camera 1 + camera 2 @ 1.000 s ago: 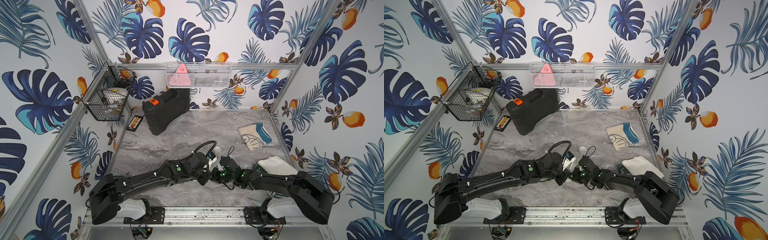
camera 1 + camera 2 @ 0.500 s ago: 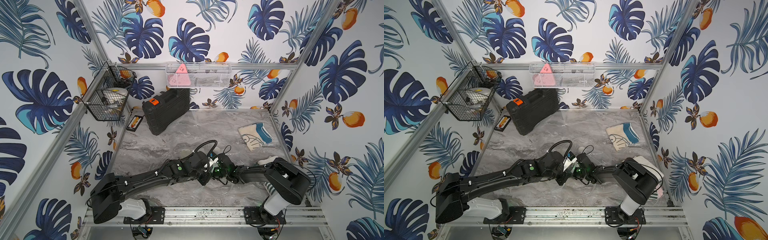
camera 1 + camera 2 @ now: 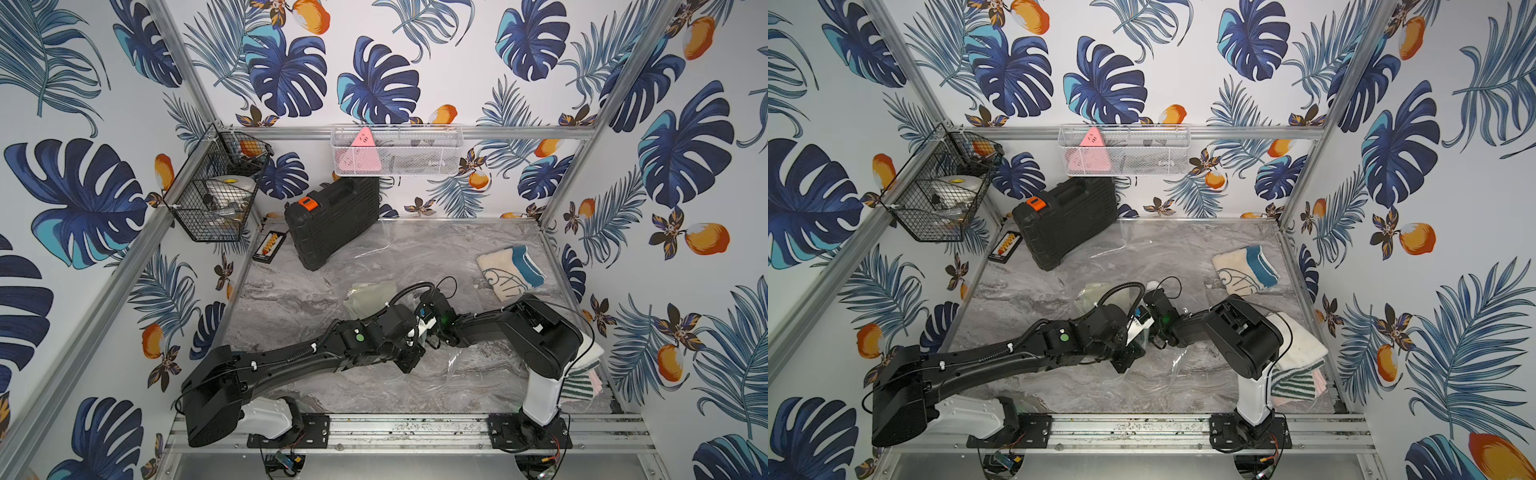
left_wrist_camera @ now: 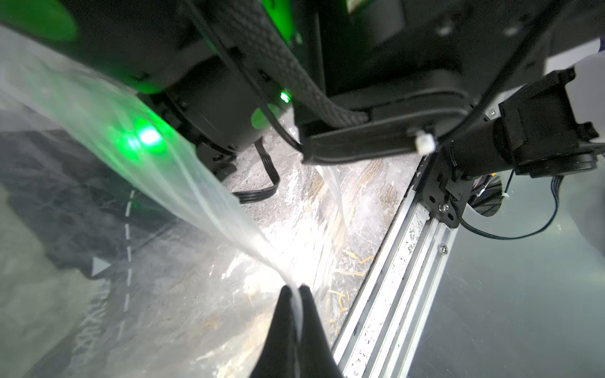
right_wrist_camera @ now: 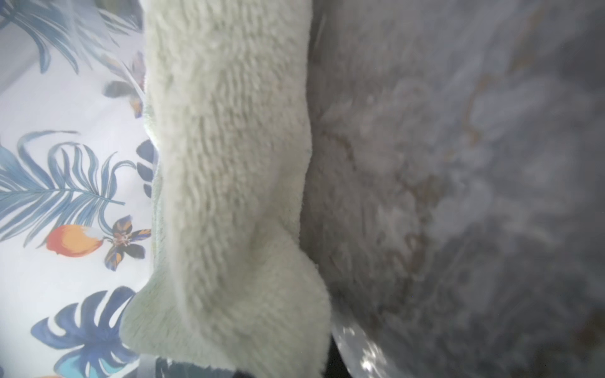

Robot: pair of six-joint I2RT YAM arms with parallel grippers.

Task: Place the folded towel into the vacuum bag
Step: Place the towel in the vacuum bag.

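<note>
Off to the side we've got a black case (image 3: 334, 222) leaning at the back of the marble table (image 3: 282, 299), with a little bead tray (image 3: 270, 246) just beside it. A black wire basket (image 3: 216, 203) and a white mesh basket (image 3: 397, 151) holding a pink triangle (image 3: 362, 153) hang on the walls. A cream-and-blue towel (image 3: 511, 272) lies far right, and a towel stack (image 3: 582, 370) sits near the front.

The right arm (image 3: 540, 332) now rears up at the elbow instead of lying low along the front, uncovering the towel stack (image 3: 582, 370), and the green towel (image 3: 368, 296) shows farther left, beyond the left arm (image 3: 291, 357).
</note>
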